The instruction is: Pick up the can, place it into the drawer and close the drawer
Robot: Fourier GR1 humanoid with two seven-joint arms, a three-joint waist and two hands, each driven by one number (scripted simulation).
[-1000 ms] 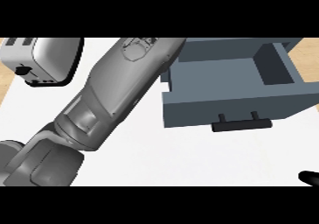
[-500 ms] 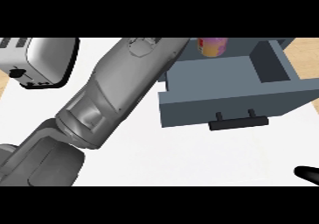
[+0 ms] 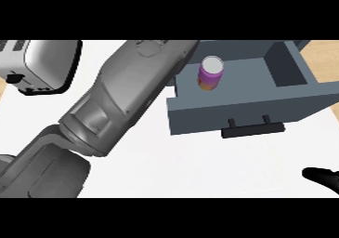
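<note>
Can (image 3: 211, 74) upright inside open drawer (image 3: 247, 109), near its left wall, just beside left forearm (image 3: 124, 93). Drawer at bench (image 3: 199, 167) back-right corner, handle facing front. Left hand out of view past top edge. Right hand (image 3: 326, 178) at front-right corner, partly showing; can't tell grip. Toaster (image 3: 42, 60) back-left.

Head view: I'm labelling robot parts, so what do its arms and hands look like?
The left forearm is a glossy grey shell in jointed segments with thin panel seams. The right hand is black, only partly in frame. No cables show.
</note>
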